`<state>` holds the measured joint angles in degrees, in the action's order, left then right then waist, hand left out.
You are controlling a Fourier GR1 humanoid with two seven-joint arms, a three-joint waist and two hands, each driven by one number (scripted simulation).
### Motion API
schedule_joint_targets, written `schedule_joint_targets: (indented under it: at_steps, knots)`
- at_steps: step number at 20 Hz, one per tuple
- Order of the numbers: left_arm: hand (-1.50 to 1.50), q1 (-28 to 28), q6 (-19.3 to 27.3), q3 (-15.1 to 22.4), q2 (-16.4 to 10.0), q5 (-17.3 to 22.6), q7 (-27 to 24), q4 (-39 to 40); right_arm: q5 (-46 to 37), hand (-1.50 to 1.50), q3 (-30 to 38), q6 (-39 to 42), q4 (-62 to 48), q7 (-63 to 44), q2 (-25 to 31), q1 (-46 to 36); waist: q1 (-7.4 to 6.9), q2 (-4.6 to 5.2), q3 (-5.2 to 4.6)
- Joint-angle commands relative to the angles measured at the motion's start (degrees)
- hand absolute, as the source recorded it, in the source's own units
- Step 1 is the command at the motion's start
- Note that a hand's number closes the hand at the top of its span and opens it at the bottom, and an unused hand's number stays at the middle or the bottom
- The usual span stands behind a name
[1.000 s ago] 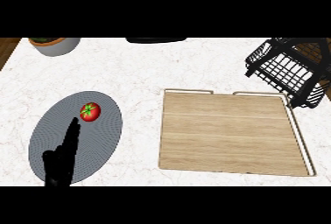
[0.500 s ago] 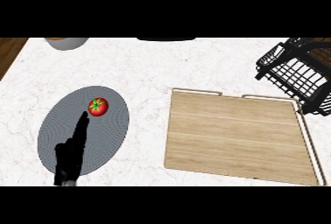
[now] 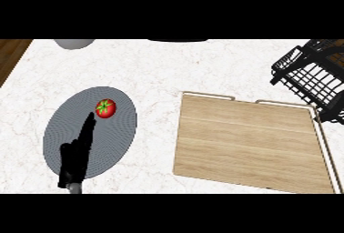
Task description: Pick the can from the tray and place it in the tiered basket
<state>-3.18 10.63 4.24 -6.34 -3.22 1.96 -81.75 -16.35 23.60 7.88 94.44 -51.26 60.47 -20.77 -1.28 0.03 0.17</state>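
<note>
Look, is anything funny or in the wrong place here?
Yes. The light wooden tray has nothing on it, and no can shows anywhere. The black left hand points its straight fingers across the round grey plate toward the small red tomato instead. Nothing looks spilled or broken.

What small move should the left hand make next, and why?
Probably draw the left hand back off the grey plate rather than close on anything: its straight fingers point at a tomato, not a can. No can shows on the wooden tray or elsewhere, so it needs finding first.
</note>
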Motion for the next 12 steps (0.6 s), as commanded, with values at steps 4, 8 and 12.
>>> schedule_joint_targets:
  at_steps: [4, 8, 12]
  knots:
    - [0.00, -2.98, -0.27, 1.10, 0.86, -0.39, 1.57, -0.90, -2.47, 1.50, -6.30, -0.52, -19.10, 11.33, -0.54, -10.78, -0.73, 0.36, -0.16]
    - [0.00, 0.48, -0.58, -0.33, 0.42, -0.33, 2.00, 0.87, -7.26, 1.50, -12.87, -2.26, -22.51, 11.24, -5.56, -16.03, -0.05, 0.23, -0.18]
    - [0.00, -0.96, 0.07, 0.12, 2.05, -0.97, -2.29, 3.82, -11.95, 1.50, -14.78, -7.84, -26.95, 14.65, -10.45, -14.14, 0.53, 0.18, -0.18]
